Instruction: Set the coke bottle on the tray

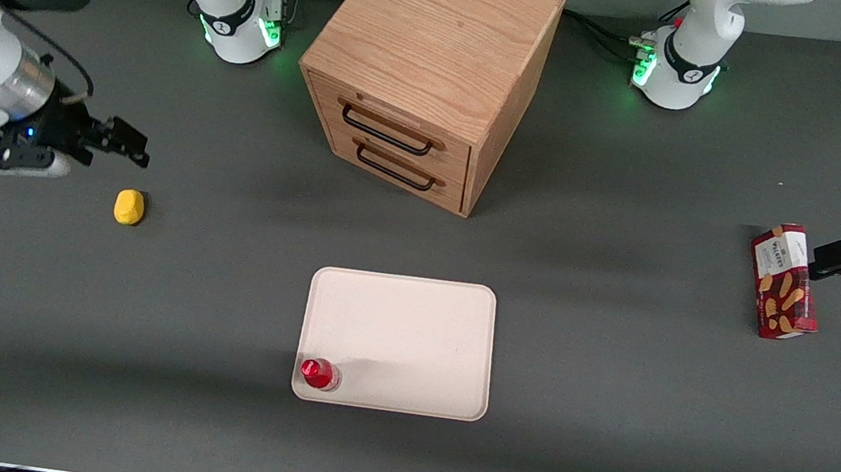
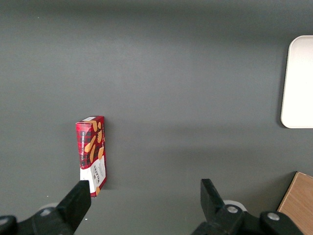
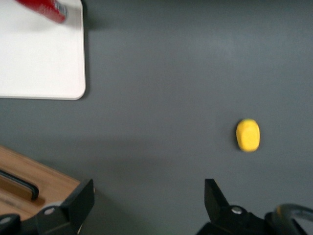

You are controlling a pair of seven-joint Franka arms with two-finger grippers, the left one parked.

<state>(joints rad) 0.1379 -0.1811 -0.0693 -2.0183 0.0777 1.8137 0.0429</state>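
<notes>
Coke bottle (image 1: 319, 374) stands upright on the tray (image 1: 408, 332), in the corner nearest the front camera, low in the front view's centre. At that frame's left edge the gripper (image 1: 126, 142) hangs above the table, fingers spread and holding nothing, near a yellow lump (image 1: 129, 207). In the right wrist view, the bottle (image 3: 45, 10) sits on the tray's (image 3: 44, 63) corner, with the lump (image 3: 248, 135) well apart on the table.
</notes>
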